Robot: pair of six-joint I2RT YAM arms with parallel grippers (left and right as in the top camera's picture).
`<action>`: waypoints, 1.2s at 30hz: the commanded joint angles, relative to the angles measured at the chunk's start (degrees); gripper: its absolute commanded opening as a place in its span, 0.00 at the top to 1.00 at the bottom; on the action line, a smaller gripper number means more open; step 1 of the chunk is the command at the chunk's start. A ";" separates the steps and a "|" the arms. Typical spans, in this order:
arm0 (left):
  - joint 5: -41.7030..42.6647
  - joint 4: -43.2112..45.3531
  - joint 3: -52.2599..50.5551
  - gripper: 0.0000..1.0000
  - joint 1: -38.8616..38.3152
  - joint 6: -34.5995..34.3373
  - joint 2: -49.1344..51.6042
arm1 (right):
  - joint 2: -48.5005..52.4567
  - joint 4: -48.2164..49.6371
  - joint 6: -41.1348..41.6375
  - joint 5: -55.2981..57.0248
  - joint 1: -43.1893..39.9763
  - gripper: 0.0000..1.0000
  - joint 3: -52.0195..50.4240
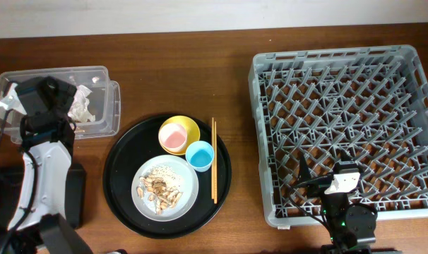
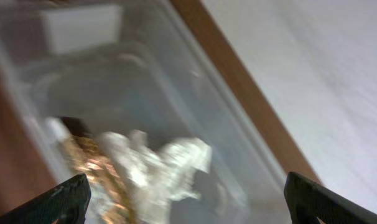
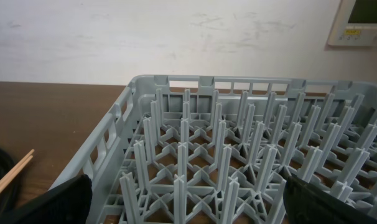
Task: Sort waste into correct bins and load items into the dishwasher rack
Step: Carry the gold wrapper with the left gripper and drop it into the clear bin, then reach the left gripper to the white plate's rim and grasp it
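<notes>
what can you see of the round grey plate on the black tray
The round pale grey plate lies flat, face up, in the lower middle of the large round black tray, and shows only in the overhead view. It looks smooth, plastic or ceramic, with a shallow rim. Brownish food scraps and white rice-like grains are heaped over its centre and left. The small light-blue cup stands at its upper right edge; whether they touch is unclear.

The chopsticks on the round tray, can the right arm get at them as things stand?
Probably yes. The chopsticks lie uncovered at the tray edge nearest the rack, and the right gripper hangs open over the rack.
</notes>
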 commanded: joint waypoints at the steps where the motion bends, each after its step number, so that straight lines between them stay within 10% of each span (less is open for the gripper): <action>1: 21.20 -1.42 1.60 0.01 0.33 1.53 -7.17 | -0.33 -0.17 0.24 0.46 0.26 0.02 -0.46; 10: 34.32 -31.85 1.60 0.01 -2.16 3.72 -27.02 | -0.33 -0.17 0.24 0.46 0.26 0.02 -0.46; 16: 39.85 -38.36 1.60 0.01 -20.52 15.13 -30.34 | -0.33 -0.17 0.24 0.46 0.26 0.02 -0.46; 28: 6.43 -54.97 1.60 0.02 -59.60 7.19 -22.82 | -0.33 -0.17 0.24 0.46 0.26 0.02 -0.46; 30: 6.45 -58.69 1.57 0.34 -63.87 4.35 -17.05 | -0.33 -0.17 0.24 0.46 0.26 0.02 -0.46; 36: 6.03 -58.23 1.57 0.49 -68.37 -1.25 -5.62 | -0.33 -0.20 0.24 0.46 0.26 0.02 -0.46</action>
